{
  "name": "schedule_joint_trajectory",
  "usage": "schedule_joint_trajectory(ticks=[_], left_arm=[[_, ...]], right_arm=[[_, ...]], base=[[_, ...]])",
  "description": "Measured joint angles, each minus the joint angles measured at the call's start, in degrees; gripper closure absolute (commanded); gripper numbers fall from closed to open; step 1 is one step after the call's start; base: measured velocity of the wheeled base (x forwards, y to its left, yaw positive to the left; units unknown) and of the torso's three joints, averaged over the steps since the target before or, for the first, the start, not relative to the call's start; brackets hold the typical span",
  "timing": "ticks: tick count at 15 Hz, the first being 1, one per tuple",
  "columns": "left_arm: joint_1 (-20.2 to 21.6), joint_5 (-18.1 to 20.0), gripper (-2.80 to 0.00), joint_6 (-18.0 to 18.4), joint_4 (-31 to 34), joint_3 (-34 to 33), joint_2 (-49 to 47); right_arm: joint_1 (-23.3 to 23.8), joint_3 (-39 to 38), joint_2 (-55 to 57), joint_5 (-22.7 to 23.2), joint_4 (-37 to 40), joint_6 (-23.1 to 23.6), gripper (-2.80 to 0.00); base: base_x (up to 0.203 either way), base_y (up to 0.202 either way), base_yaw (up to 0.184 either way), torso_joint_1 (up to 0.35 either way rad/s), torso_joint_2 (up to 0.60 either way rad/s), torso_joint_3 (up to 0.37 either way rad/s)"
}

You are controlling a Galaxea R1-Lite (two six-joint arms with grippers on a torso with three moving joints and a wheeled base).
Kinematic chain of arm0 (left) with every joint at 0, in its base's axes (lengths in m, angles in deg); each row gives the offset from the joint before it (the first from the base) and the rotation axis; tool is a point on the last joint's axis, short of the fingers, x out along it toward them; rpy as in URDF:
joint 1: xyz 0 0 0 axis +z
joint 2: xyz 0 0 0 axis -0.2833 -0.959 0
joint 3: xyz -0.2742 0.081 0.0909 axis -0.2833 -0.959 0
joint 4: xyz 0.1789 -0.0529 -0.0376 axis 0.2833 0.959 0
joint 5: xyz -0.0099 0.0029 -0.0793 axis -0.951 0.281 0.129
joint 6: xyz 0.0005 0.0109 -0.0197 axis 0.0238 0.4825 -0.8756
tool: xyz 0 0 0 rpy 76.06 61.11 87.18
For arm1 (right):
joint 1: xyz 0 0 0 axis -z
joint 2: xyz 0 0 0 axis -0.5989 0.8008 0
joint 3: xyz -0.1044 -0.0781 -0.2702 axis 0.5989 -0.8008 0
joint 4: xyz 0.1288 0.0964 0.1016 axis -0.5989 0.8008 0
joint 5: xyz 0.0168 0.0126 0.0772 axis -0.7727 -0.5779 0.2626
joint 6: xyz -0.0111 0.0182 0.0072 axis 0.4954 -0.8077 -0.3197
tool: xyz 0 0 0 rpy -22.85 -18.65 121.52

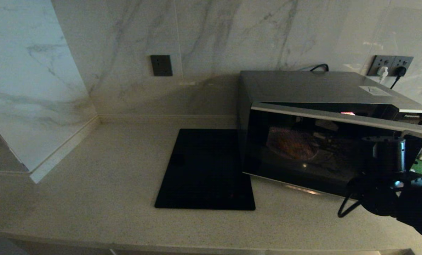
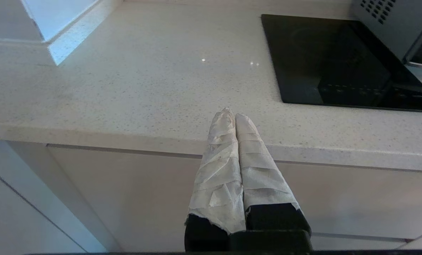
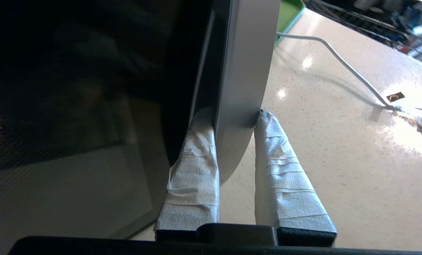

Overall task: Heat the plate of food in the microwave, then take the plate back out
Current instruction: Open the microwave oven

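Plate (image 1: pixel 291 143) inside the microwave (image 1: pixel 324 124), dim behind the dark glass, toward the left of the cavity. Door (image 1: pixel 320 152) ajar, swung slightly out on its right side, hinged at left. Right gripper (image 3: pixel 234 118) straddling the door's silver right edge (image 3: pixel 244 71), one taped finger (image 3: pixel 197 156) on the glass side, the other (image 3: pixel 278 159) on the outer side; narrowly spread, pinching the edge or close to it. Risks, as a judgement: grip slipping off the smooth curved trim if pulled along too flat an arc; oven dragged across the counter (image 1: pixel 108 170) if pulled straight rather than around the hinge; plate clipped later if the door ends up only partly open. Left gripper (image 2: pixel 235 118) parked at the counter's near edge, fingers pressed together, empty. Head view alone gives plate and door angle, with the right arm hiding the grip; right wrist view alone gives finger placement on the edge, plus a white cable (image 3: pixel 338 60); left wrist view gives the black mat (image 2: pixel 338 60) left of the oven.
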Motion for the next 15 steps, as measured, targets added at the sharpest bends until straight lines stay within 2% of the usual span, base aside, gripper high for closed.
schedule_joint_trajectory(ticks=[2,5,8,10,15], left_arm=[[0.11,0.0,0.0,0.0,-0.02,0.0,0.0],[0.06,-0.01,0.0,0.03,0.0,0.0,0.0],[0.11,0.0,0.0,0.01,0.01,0.0,0.0],[0.11,0.0,0.0,0.0,-0.01,0.0,0.0],[0.0,0.02,0.0,0.0,-0.02,0.0,0.0]], right_arm=[[-4.37,-4.07,-4.37,-0.29,-0.22,0.15,0.0],[-14.08,-10.1,-10.43,-0.75,-0.17,0.32,0.0],[-23.93,-15.76,-15.93,-4.09,-0.39,0.46,0.0],[-26.37,-18.5,-18.5,-5.25,-0.39,0.65,0.0],[-27.27,-20.88,-21.83,-5.5,-0.29,0.35,0.0]], base=[[0.0,0.0,0.0,0.0,0.0,0.0],[0.0,0.0,0.0,0.0,0.0,0.0],[0.0,0.0,0.0,0.0,0.0,0.0],[0.0,0.0,0.0,0.0,0.0,0.0],[0.0,0.0,0.0,0.0,0.0,0.0]])
